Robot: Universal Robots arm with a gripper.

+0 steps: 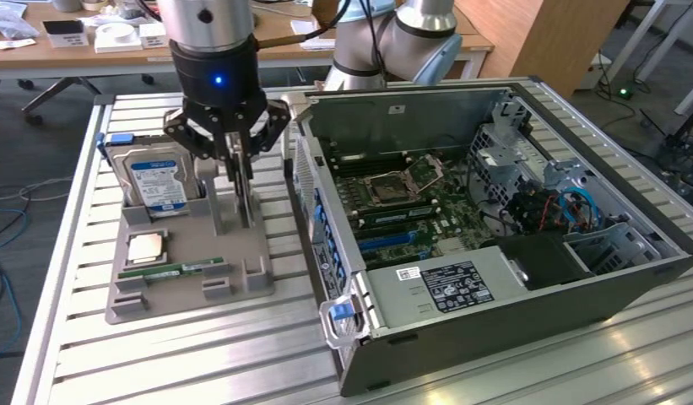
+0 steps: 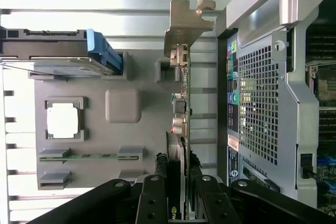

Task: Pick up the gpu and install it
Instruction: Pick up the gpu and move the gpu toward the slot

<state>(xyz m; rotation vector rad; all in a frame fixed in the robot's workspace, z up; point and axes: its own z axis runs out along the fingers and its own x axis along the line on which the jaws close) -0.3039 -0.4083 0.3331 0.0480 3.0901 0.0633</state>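
The gpu [image 2: 181, 108] stands on edge between my fingers [image 2: 157, 198], which are drawn in narrow and pinch it from both sides. Its silver end bracket [image 2: 186, 22] sticks out at the far end. From the wrist I see the card edge-on, its near end covered by my gripper [image 2: 181, 200].

In the exterior view the gpu [image 1: 246, 198] hangs upright under my gripper [image 1: 240, 164], over a post of the grey holder tray [image 1: 188, 291]. I cannot tell whether its lower edge rests in the slot.

The same tray holds a blue-labelled hard drive [image 1: 154, 181], a CPU chip [image 1: 147, 246] and a green RAM stick [image 1: 171, 271]. Just beside it, on the exterior view's right, lies the open computer case [image 1: 616, 287]. All sit on a slatted aluminium table [image 1: 211, 359], with wooden desks [image 1: 549, 34] behind.
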